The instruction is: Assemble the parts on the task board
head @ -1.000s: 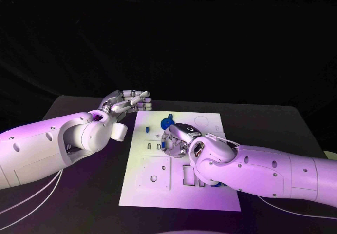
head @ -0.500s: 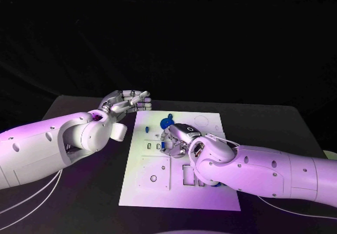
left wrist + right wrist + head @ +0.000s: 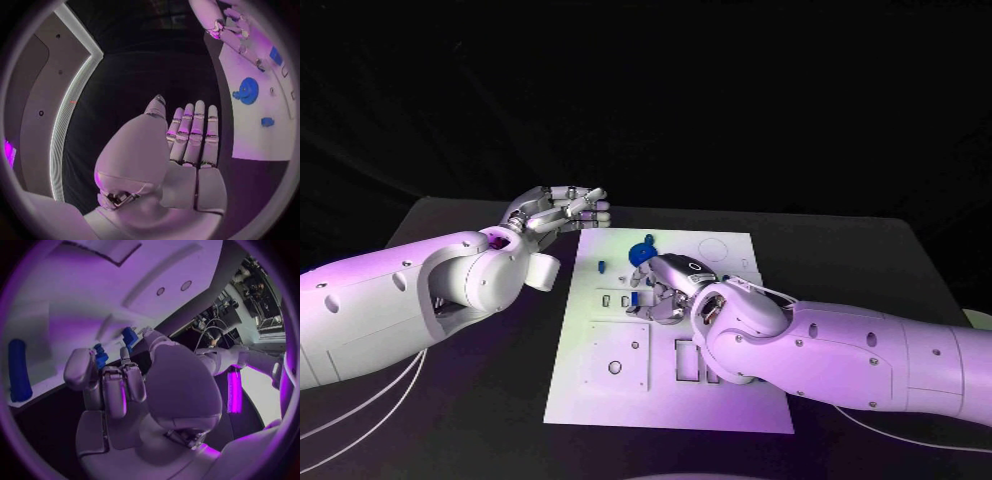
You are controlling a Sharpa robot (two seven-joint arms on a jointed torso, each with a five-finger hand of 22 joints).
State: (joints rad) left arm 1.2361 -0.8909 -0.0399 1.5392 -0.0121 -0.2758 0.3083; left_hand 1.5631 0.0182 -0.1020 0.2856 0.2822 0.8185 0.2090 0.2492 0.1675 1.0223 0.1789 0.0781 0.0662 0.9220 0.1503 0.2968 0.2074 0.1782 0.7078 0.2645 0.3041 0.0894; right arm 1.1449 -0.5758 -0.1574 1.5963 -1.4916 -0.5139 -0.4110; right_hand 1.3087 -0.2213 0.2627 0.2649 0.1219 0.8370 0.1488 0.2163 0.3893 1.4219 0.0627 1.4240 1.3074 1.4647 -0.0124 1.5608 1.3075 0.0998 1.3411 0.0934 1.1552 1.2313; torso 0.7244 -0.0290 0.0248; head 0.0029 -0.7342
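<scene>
head view: right silver hand (image 3: 665,288) bends over the flat white plastic task board (image 3: 668,395) mid-table, beside one round blue disc part (image 3: 643,252); seat its piece straight, i judge.

left wrist view: left silver hand (image 3: 190,137) flat, empty, off the board; three blue parts counted.

right wrist view: fingertips (image 3: 80,369) open around one small blue block part (image 3: 99,357); one blue rod (image 3: 18,370) lies apart.

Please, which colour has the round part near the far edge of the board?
Blue. The round part shows best in the left wrist view.
</scene>
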